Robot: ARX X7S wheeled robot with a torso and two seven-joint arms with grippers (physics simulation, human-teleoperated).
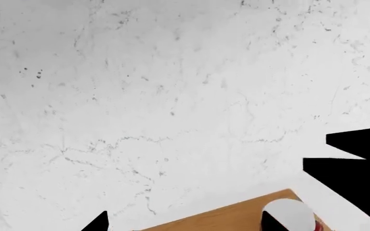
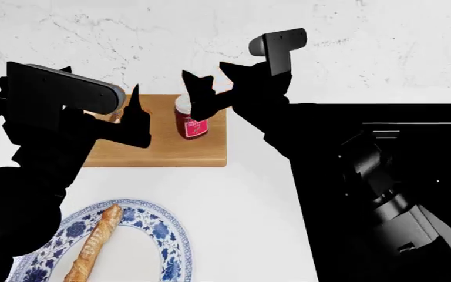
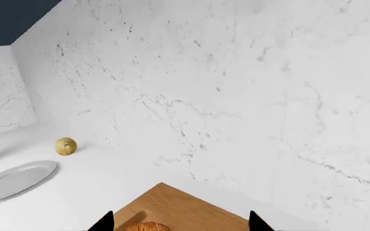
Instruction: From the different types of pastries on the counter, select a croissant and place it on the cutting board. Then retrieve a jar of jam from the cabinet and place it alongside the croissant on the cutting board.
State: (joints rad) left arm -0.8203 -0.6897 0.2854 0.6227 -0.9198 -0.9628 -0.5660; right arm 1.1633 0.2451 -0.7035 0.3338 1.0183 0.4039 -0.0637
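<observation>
The jar of jam [image 2: 192,123], with a red label, stands upright on the right part of the wooden cutting board [image 2: 162,150]. Its white lid shows in the left wrist view [image 1: 292,214]. The golden croissant [image 3: 143,226] lies on the board; in the head view my left arm hides it. My right gripper [image 2: 207,73] hovers just above and behind the jar, jaws wide open and empty [image 3: 179,222]. My left gripper [image 2: 131,111] is over the board's left part, open and empty [image 1: 186,222].
A blue-patterned plate [image 2: 171,235] holding the long baguette [image 2: 92,244] sits in front of the board. The black sink [image 2: 382,176] lies to the right. A grey plate [image 3: 15,180] and the pale yellow bun [image 3: 66,146] sit further left, by the marble wall.
</observation>
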